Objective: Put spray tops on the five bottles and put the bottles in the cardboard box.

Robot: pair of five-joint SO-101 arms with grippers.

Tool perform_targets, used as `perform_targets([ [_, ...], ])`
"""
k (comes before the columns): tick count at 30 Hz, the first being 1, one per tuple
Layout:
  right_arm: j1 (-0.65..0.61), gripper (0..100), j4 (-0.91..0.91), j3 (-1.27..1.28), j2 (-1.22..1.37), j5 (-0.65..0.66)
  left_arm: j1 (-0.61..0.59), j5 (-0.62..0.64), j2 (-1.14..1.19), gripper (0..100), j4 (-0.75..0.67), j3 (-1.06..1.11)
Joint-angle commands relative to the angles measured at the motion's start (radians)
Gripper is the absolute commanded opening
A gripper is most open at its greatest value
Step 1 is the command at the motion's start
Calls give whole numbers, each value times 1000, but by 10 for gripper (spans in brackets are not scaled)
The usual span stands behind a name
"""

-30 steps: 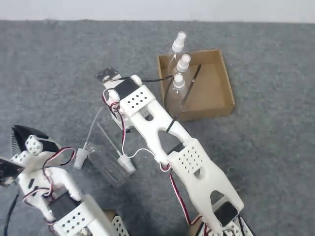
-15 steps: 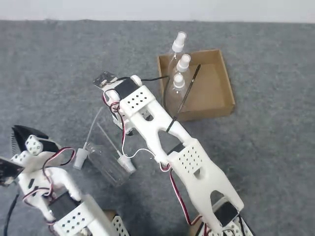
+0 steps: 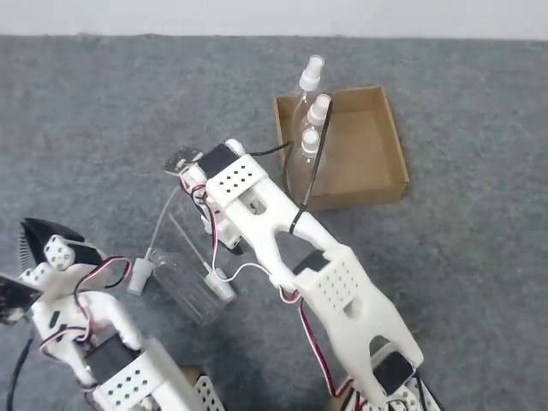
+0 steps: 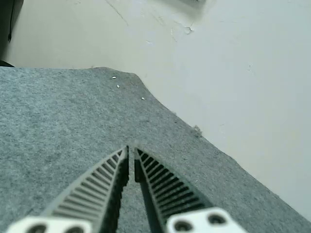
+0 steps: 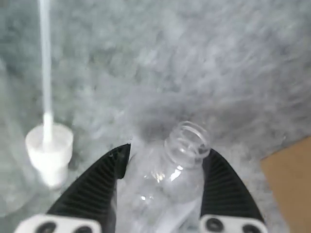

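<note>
In the right wrist view my right gripper (image 5: pixel 167 151) is shut on a clear bottle (image 5: pixel 180 160) whose neck is bare and uncapped. A loose white spray top (image 5: pixel 48 145) with a long tube lies on the carpet beside it. From the high view the right arm (image 3: pixel 257 205) stretches over the table's middle, left of the cardboard box (image 3: pixel 368 145). Three capped bottles (image 3: pixel 312 111) stand at the box's left side. Another clear bottle (image 3: pixel 184 287) lies on the carpet between two spray tops (image 3: pixel 139 276) (image 3: pixel 221 285). My left gripper (image 4: pixel 131 149) is shut on nothing, raised at the near left (image 3: pixel 38 235).
Grey carpet (image 3: pixel 462 257) covers the table, with open room right of and behind the box. A white wall (image 4: pixel 233 73) rises past the carpet's edge in the left wrist view. A corner of the box (image 5: pixel 291 170) sits close to the held bottle.
The right arm has moved only slightly, still holding the bottle. The left arm has stayed still.
</note>
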Motion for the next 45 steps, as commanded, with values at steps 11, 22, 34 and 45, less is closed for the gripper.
perform_targets([
  [11,-8,119,42,193,-369,14,5,-12,-15,13,-15,-13],
  [22,-21,118,39,414,-550,9,5,-12,-15,13,-15,-13],
  [34,-54,118,-24,669,-766,11,5,-12,-15,13,-15,-13],
  [45,-120,118,-222,879,-765,282,5,-12,-14,13,-15,-13],
])
